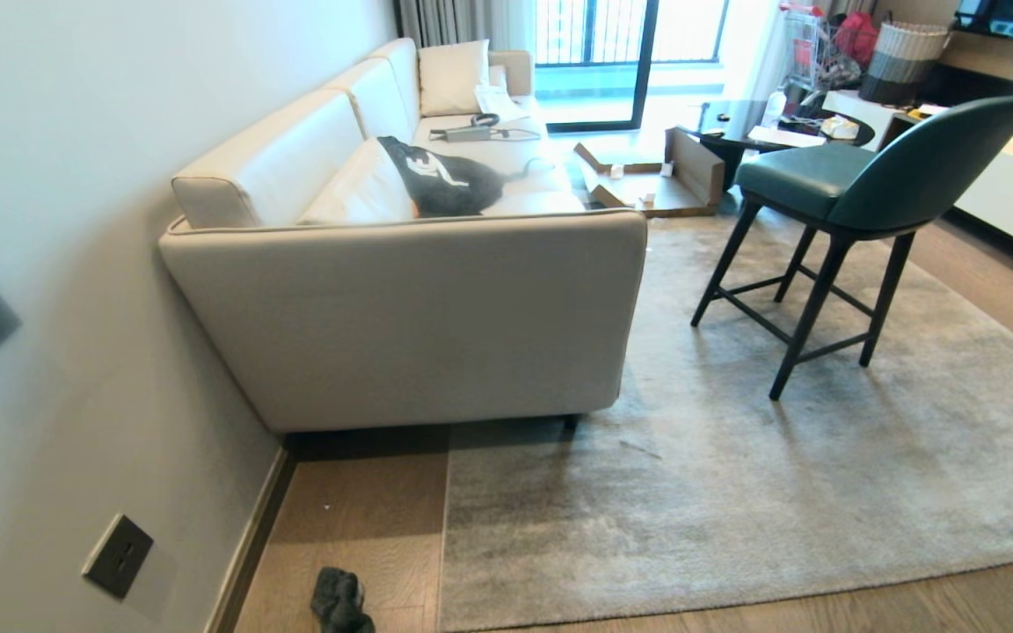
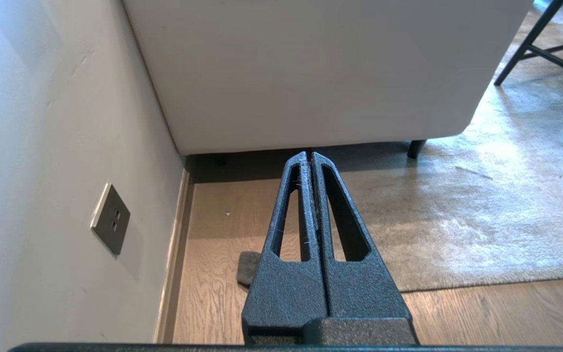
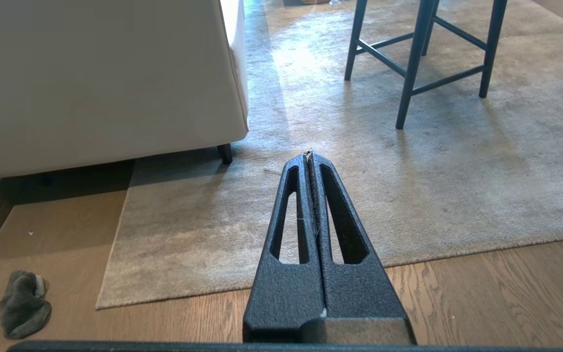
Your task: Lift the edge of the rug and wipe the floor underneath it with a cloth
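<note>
Living room, wood floor (image 1: 366, 519) with grey rug (image 1: 735, 492).
Both grippers, left (image 2: 309, 155) and right (image 3: 308, 155), are clenched and hold nothing; the cloth (image 3: 23, 304) lies on bare floor beside the rug edge (image 3: 115, 254), left of both.

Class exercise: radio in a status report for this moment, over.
Left gripper and right gripper shut, empty, above floor. Cloth crumpled on the floor beside the rug edge, rug flat. Sofa leg and chair stand on rug.

A home living room: cream sofa (image 1: 401, 290), grey rug (image 1: 735, 475) on wood floor (image 1: 357, 527), green chair (image 1: 858, 185), balcony door (image 1: 621, 53).
</note>
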Controlling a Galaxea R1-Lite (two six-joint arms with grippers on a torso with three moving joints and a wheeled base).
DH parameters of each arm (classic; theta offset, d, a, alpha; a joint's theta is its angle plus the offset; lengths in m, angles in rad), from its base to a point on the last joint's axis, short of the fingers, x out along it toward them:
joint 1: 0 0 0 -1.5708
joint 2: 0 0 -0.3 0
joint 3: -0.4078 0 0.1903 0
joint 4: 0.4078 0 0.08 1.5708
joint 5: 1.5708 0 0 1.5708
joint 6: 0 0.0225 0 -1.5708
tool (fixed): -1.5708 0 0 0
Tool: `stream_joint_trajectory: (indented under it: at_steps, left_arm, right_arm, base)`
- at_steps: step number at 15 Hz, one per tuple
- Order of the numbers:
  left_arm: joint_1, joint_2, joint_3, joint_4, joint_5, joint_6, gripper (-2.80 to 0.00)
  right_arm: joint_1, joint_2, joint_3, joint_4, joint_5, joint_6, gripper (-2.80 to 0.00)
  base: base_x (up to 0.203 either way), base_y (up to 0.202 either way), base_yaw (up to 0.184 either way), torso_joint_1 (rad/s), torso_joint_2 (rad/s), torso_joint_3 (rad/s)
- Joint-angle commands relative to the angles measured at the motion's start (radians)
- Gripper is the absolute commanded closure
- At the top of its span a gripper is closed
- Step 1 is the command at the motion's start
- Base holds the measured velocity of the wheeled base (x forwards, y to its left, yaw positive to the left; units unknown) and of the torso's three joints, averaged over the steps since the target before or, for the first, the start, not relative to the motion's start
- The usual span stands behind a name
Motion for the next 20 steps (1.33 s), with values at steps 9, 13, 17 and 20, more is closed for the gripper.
stream_joint_trajectory:
  at_steps: [9,13,17,20]
  left_arm:
    - [0.001,0.0,0.0,-0.001,0.0,0.0,0.0]
    - [0.0,0.0,0.0,-0.001,0.0,0.0,0.0]
    - [0.0,0.0,0.0,-0.001,0.0,0.0,0.0]
    - [0.0,0.0,0.0,-0.001,0.0,0.0,0.0]
  right_arm:
    - [0.0,0.002,0.0,-0.001,-0.002,0.011,0.0]
    - [0.0,0.002,0.0,-0.001,-0.002,0.011,0.0]
    - [0.0,0.002,0.0,-0.001,-0.002,0.011,0.0]
    - [0.0,0.002,0.002,-0.001,-0.002,0.011,0.0]
  base:
    - [0.0,0.0,0.0,0.0,0.0,0.0]
    - [0.0,0.0,0.0,0.0,0.0,0.0]
    - [0.0,0.0,0.0,-0.011,-0.15,-0.183]
    - [0.0,0.0,0.0,-0.003,-0.39,-0.395]
